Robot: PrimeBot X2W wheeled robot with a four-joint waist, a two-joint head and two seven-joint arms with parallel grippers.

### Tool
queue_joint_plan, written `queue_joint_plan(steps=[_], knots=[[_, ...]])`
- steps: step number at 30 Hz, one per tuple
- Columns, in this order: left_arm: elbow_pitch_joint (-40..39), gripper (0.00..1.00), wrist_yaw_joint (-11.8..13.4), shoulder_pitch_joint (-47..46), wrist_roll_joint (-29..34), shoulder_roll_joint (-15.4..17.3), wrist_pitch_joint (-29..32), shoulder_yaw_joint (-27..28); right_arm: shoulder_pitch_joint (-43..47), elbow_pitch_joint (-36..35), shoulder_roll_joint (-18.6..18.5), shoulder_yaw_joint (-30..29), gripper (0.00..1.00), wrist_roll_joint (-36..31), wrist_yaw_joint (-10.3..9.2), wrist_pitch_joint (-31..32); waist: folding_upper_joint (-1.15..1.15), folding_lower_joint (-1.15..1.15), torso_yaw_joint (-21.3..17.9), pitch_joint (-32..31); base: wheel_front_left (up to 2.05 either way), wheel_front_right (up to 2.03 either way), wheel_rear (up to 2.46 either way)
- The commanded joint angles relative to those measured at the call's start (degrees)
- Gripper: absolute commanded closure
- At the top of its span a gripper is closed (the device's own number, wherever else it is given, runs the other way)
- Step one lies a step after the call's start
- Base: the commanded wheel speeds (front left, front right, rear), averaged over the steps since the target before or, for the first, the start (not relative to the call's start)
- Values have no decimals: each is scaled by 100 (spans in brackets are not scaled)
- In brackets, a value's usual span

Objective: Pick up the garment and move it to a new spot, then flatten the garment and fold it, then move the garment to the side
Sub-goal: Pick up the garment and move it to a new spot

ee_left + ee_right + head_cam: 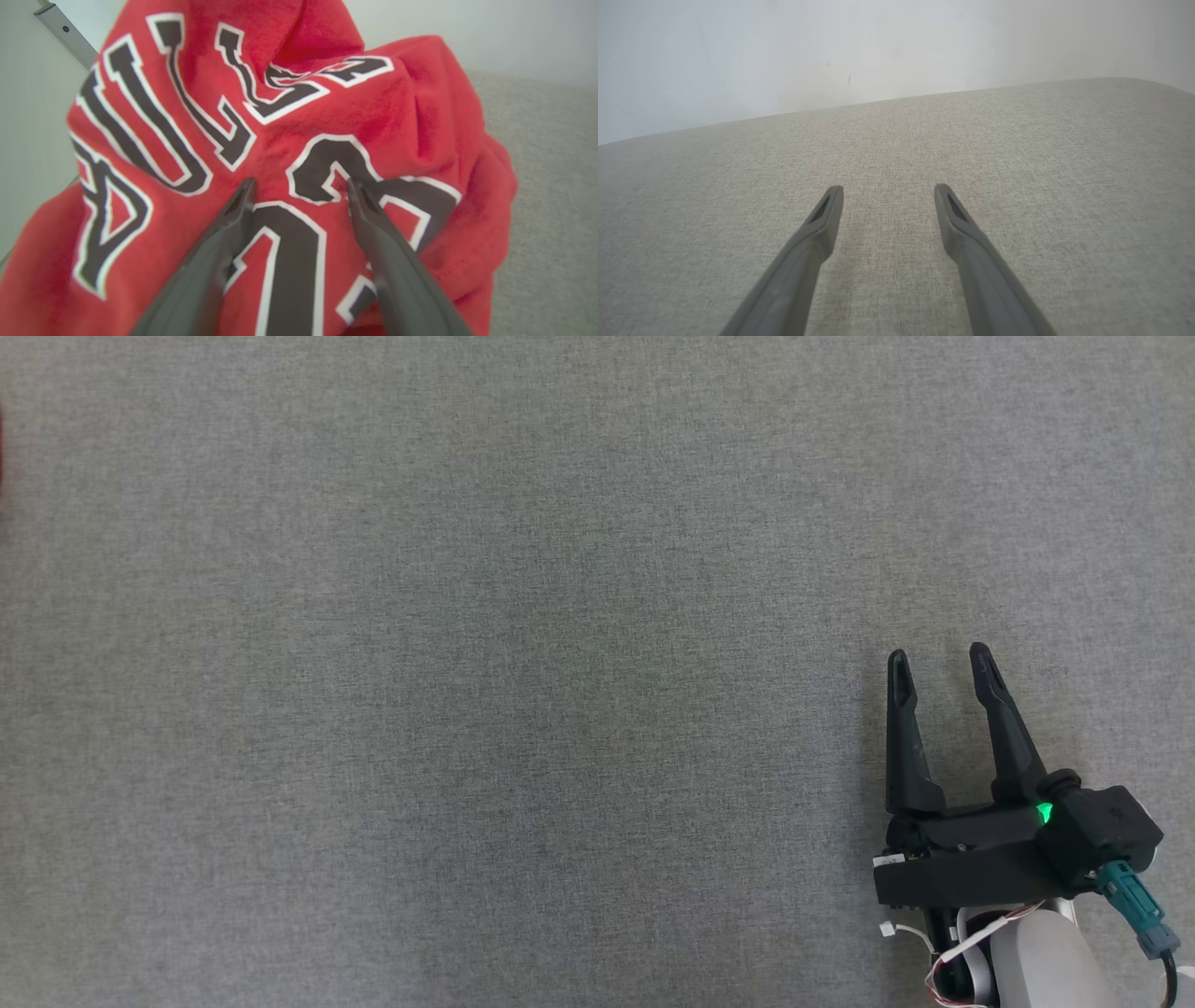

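Holds the left gripper (301, 183) spread wide with its two dark fingers aimed straight at the red shirt (373, 116), tips at or just above the cloth, pinching nothing that can be made out. Finds that shirt crumpled in a heap, black white-edged letters facing up, near an edge of the grey cloth surface (467, 663), with a pale wall (878, 46) and a metal strip (65, 32) close behind it. Hangs the right gripper (938, 653), likewise spread and empty, over bare grey cloth well apart from the shirt, fingers pointing toward the surface's far edge and the wall.
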Motion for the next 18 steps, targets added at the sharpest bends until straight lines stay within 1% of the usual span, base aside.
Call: queue_joint_plan(steps=[1,2,3,4,5,9,12,18], knots=[[164,0,17,-65,42,4,65,-44,10,-30,10,-5,0,-50,19,-4,-1,-1,20,-15,0,0,0],[249,0,18,-102,53,-4,100,-70,26,-36,9,-3,0,-62,19,-4,-1,-1,27,-26,0,0,0],[313,29,11,-127,59,-13,119,-96,41,-37,8,4,0,-81,19,-4,-1,-1,36,-38,0,0,0],[334,71,9,-158,81,-24,44,-125,51,-36,8,0,0,-94,19,-4,-1,-1,46,-51,0,0,0],[374,100,17,-177,81,-28,-26,-137,62,-33,8,7,0,-106,19,-4,-1,-1,55,-65,0,0,0],[465,100,12,-250,119,-20,-379,-207,102,6,9,12,0,-140,19,-4,-1,-1,108,-172,0,0,0],[486,100,-4,-357,-5,-22,-631,-161,131,40,8,32,0,-127,19,-5,-1,-1,146,-289,0,0,0],[248,100,-28,-632,4,50,-1064,-323,213,138,8,116,0,-12,19,-4,-1,-1,226,-634,0,0,0]])
